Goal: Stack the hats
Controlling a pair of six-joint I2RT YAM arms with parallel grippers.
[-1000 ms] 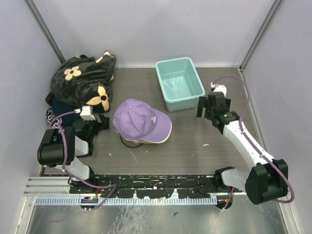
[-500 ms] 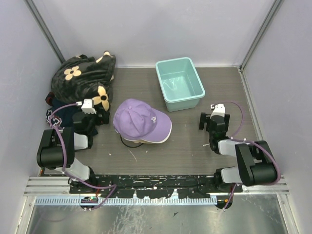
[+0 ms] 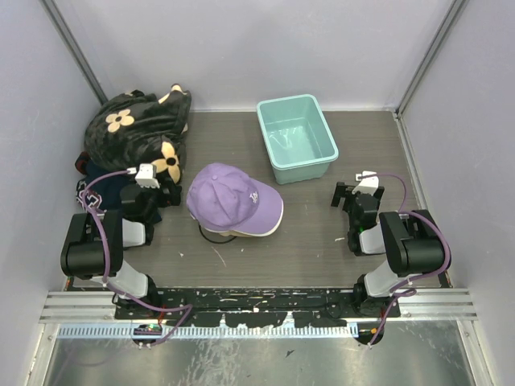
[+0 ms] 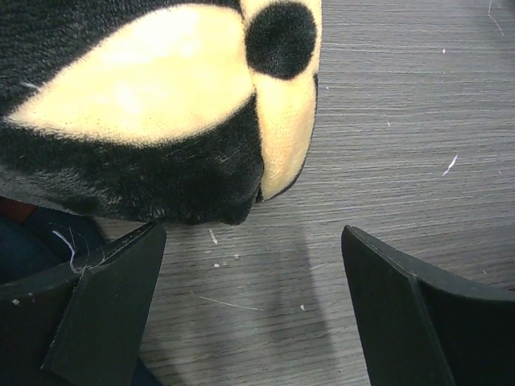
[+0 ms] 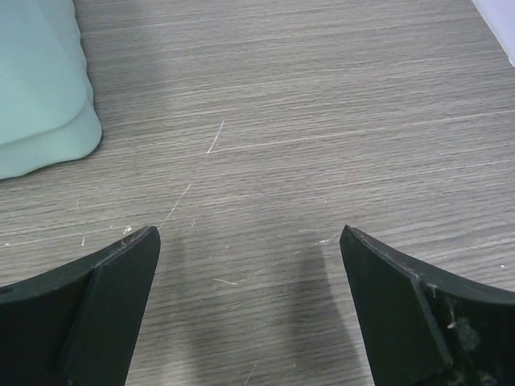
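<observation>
Where the hats lie: the purple cap sits crown-up on the table, left of the teal bin and nearer the arm bases. A pale brim and a dark edge show from under it, so it tops a pile. How many caps lie beneath cannot be told.
Left tool: jaws spread wide with nothing between them, far left of the bin.
Right tool: jaws spread wide and empty, right of the bin and nearer the arm bases, apart from it.
Top view alone: the hat pile, the whole bin, both arms drawn in low, and the flowered black fabric heaped far left of the bin, over navy clothing.
Left wrist view alone: a tan petal and the fabric's hem resting on the table just ahead of the dark fingers.
Right wrist view alone: the bin's rounded corner at upper left, with bare wood grain between the fingers.
</observation>
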